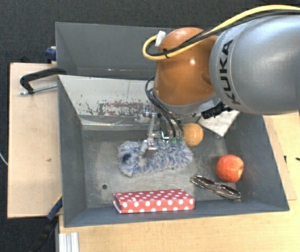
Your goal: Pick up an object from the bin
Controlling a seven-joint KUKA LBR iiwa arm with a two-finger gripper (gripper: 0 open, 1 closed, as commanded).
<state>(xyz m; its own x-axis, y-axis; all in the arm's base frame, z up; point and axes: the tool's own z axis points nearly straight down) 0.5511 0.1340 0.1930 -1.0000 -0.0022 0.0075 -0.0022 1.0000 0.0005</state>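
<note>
My gripper (159, 140) hangs under the orange cover in the middle of the bin, its metal fingertips down at the top of a blue-grey shaggy mop-like cloth (152, 158). A strand of the cloth lies by the left fingertip (150, 144). A small orange-yellow ball (193, 135) sits just right of the fingers, partly under the cover.
A red apple-like ball (229, 168) lies at the right. Dark metal tongs (216, 187) rest in front of it. A red box with white dots (153, 200) lies along the front wall. A white crumpled piece (219, 121) sits at the right wall under the arm.
</note>
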